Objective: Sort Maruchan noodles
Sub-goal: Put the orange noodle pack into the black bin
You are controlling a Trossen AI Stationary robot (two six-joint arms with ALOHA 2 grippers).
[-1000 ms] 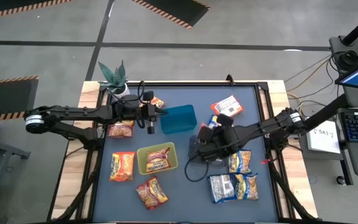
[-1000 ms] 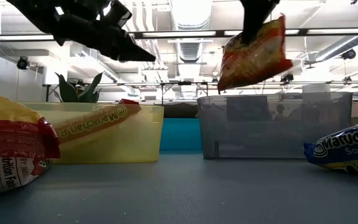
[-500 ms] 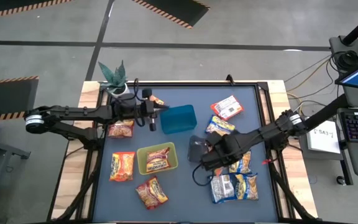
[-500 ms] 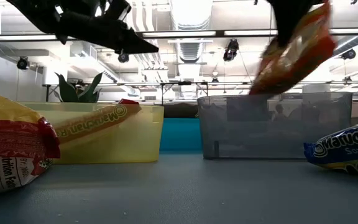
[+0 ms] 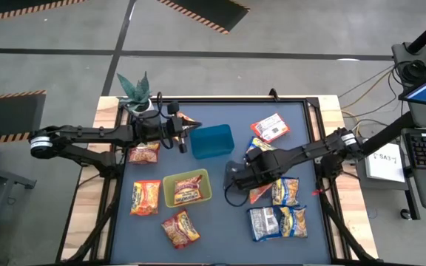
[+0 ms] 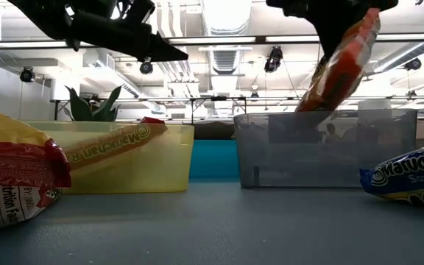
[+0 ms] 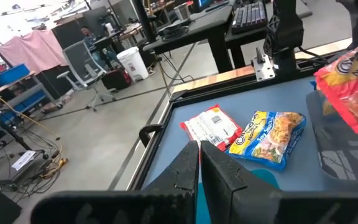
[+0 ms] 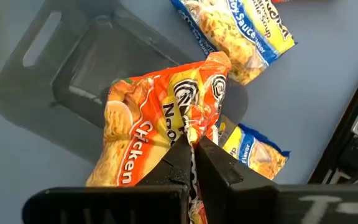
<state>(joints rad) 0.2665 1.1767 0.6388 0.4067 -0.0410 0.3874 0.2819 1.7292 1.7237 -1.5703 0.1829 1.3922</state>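
From above, on the table point(image 5: 220, 222), the right gripper point(image 5: 251, 182) sits by the dark tray point(image 5: 235, 174), clenched on an orange packet point(image 5: 260, 193) whose long axis slants away from the tray toward the blue-and-yellow packets point(image 5: 285, 191). Across the table, the left gripper point(image 5: 191, 127) hangs shut and empty between the potted plant point(image 5: 135, 92) and the blue tray point(image 5: 212, 141). A yellow-green tray point(image 5: 170, 198) holds one red-orange packet point(image 5: 188, 188); more orange packets lie around it, and a pink-white packet point(image 5: 270, 126) lies flat near the far edge.

At table height, the orange packet point(image 6: 342, 62) hangs steeply tilted, top corner pinched, lower end dipping behind the rim of the dark tray point(image 6: 322, 149), which reads here as translucent grey plastic. The yellow-green tray point(image 6: 116, 158) shows a packet leaning on its rim. Crinkly packets fill both near corners, something the overhead view flattens.

Past the left wrist, the left gripper's point(image 7: 199, 163) fingers meet with nothing between them; beyond lie the pink-white packet point(image 7: 212, 126) and a blue-and-yellow packet point(image 7: 271, 137), side by side and overlapping at one corner.

Past the right wrist, the right gripper point(image 8: 192, 146) pinches the orange packet's point(image 8: 160, 127) crimped seam; glossy wrinkled film hangs over the dark tray point(image 8: 79, 81), a square with rounded corners and a slotted handle, detail no other view gives.
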